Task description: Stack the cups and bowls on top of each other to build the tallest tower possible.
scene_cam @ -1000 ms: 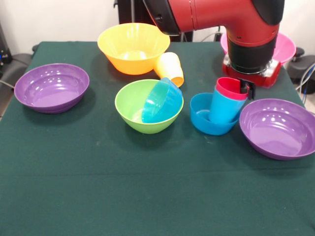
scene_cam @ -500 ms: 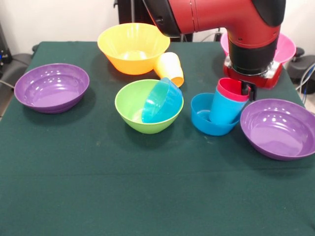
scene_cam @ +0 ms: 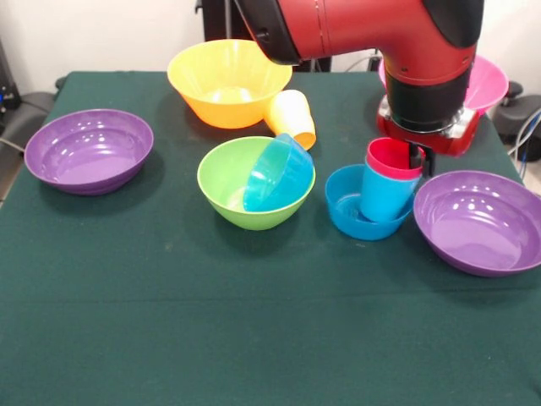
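1. Red over blue: you see the red cup (scene_cam: pixel 394 157) nested in the blue cup (scene_cam: pixel 387 192), and that pair stands nearly upright inside a small blue bowl (scene_cam: pixel 348 211), toward its right side.
2. Your gripper (scene_cam: pixel 418 158) sits at the red cup's right rim; you cannot tell from here how it stands or whether it grips the rim.
3. A purple bowl (scene_cam: pixel 478 222) lies just right of that stack.
4. The lime green bowl (scene_cam: pixel 228 182) holds the second small blue bowl (scene_cam: pixel 277 173), tipped on edge.
5. The yellow-orange cup (scene_cam: pixel 292 117) lies on its side against the large orange-yellow bowl (scene_cam: pixel 228 81).
6. The other purple bowl (scene_cam: pixel 89 150) sits far left; the pink bowl (scene_cam: pixel 490 81) shows behind the arm (scene_cam: pixel 372 30).
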### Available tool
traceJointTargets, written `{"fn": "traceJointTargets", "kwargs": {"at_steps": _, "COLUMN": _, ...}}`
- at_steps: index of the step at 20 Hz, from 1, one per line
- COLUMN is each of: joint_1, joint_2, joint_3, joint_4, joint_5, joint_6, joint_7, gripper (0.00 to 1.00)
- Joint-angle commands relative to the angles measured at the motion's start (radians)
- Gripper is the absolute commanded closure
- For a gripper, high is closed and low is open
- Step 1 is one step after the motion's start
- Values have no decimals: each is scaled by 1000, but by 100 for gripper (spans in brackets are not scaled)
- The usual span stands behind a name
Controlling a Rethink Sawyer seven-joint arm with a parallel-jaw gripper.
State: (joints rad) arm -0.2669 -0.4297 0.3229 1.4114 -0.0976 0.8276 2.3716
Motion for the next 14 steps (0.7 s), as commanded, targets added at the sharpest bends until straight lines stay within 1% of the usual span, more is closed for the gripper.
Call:
{"fn": "traceJointTargets", "kwargs": {"at_steps": 1, "joint_1": -38, "joint_2": 16, "joint_3": 40, "joint_4": -52, "joint_5": -92, "joint_6": 96, "joint_7": -220, "gripper": 100}}
{"fn": "traceJointTargets", "kwargs": {"at_steps": 8, "joint_1": -44, "joint_2": -7, "joint_3": 36, "joint_4": -5, "joint_5": -98, "joint_6": 80, "joint_7": -200, "gripper": 100}}
{"fn": "traceJointTargets", "kwargs": {"at_steps": 10, "joint_1": -47, "joint_2": -12, "joint_3": 33, "joint_4": 24, "joint_5": -105, "joint_6": 53, "joint_7": -193, "gripper": 100}}
{"fn": "traceJointTargets", "kwargs": {"at_steps": 14, "joint_1": -46, "joint_2": -5, "joint_3": 34, "joint_4": 30, "joint_5": -102, "joint_6": 33, "joint_7": -181, "gripper": 100}}
